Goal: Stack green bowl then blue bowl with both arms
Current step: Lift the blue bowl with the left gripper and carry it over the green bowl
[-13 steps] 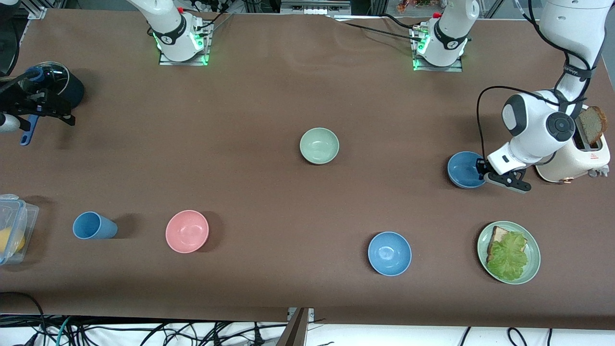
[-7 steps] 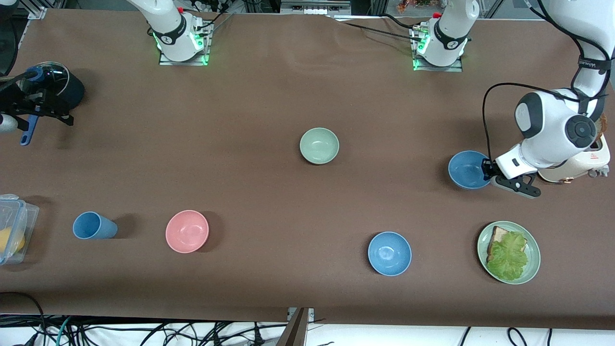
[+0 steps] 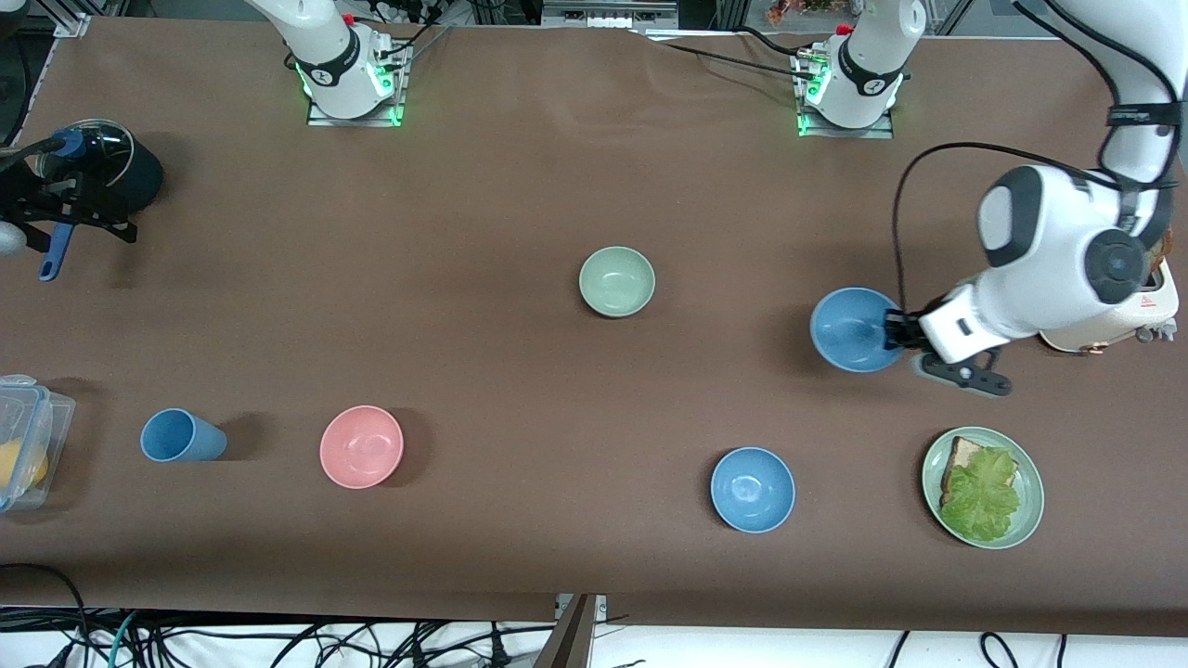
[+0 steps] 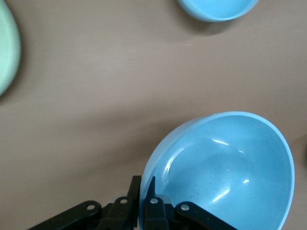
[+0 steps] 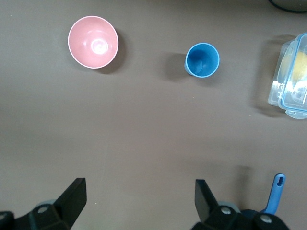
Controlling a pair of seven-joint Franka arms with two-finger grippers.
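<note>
The green bowl (image 3: pixel 617 281) sits upright near the table's middle. My left gripper (image 3: pixel 894 332) is shut on the rim of a blue bowl (image 3: pixel 854 329) and holds it tilted above the table, between the green bowl and the toaster. In the left wrist view the fingers (image 4: pixel 135 191) pinch the bowl's wall (image 4: pixel 230 172). A second blue bowl (image 3: pixel 753 489) stands nearer the front camera. My right gripper (image 3: pixel 79 209) is open and empty over the table at the right arm's end; its fingers (image 5: pixel 72 196) stand wide apart.
A pink bowl (image 3: pixel 361 446) and a blue cup (image 3: pixel 181 436) stand nearer the front camera toward the right arm's end. A green plate (image 3: pixel 1028 482) carries bread and lettuce. There is also a toaster (image 3: pixel 1128 311), a dark pot (image 3: pixel 111 162) and a clear container (image 3: pixel 28 441).
My left gripper has raised the blue bowl off the table and carried it a little toward the green bowl. The right arm has barely moved.
</note>
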